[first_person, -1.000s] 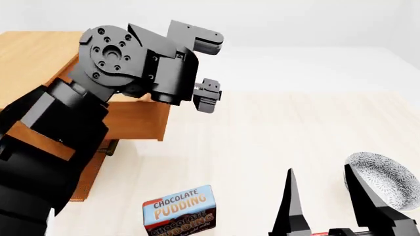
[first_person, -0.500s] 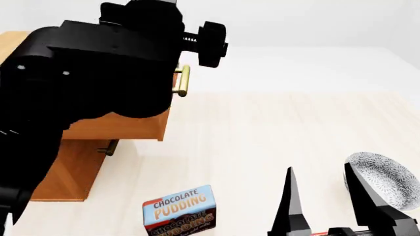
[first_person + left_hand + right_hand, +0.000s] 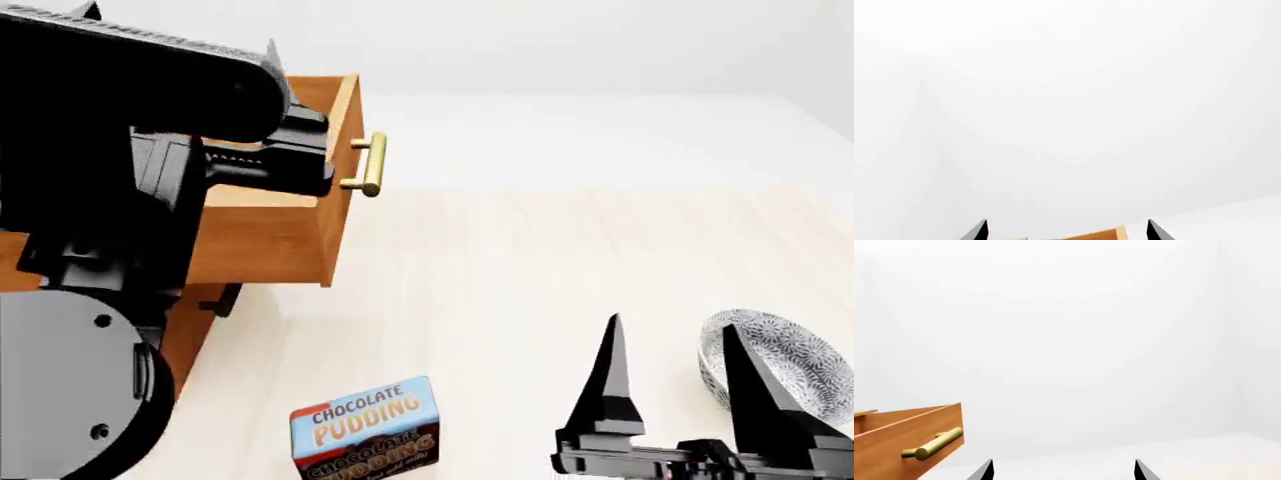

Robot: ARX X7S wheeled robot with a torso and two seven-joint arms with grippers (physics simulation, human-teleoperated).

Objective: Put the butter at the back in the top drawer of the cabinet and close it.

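Head view: your left arm (image 3: 120,200) fills the left side, black links stacked over the cabinet (image 3: 180,340). The top drawer (image 3: 274,235) is pulled out, brass handle (image 3: 372,164) facing the floor area, well clear of the cabinet front. You can't see inside the drawer from here; the arm covers it. Butter isn't visible in any of the 3 views, so you can't tell where it sits.

Left gripper (image 3: 1066,231): in the left wrist view 2 finger tips stand wide apart with a strip of wood between them, nothing gripped, released.

Right gripper (image 3: 681,400): low at the right, 2 fingers spread, empty, just beside the patterned bowl (image 3: 787,365). The right wrist view shows the drawer front and handle off to one side.

Chocolate Pudding box (image 3: 364,428) lies on the floor (image 3: 534,270), between cabinet and right gripper.
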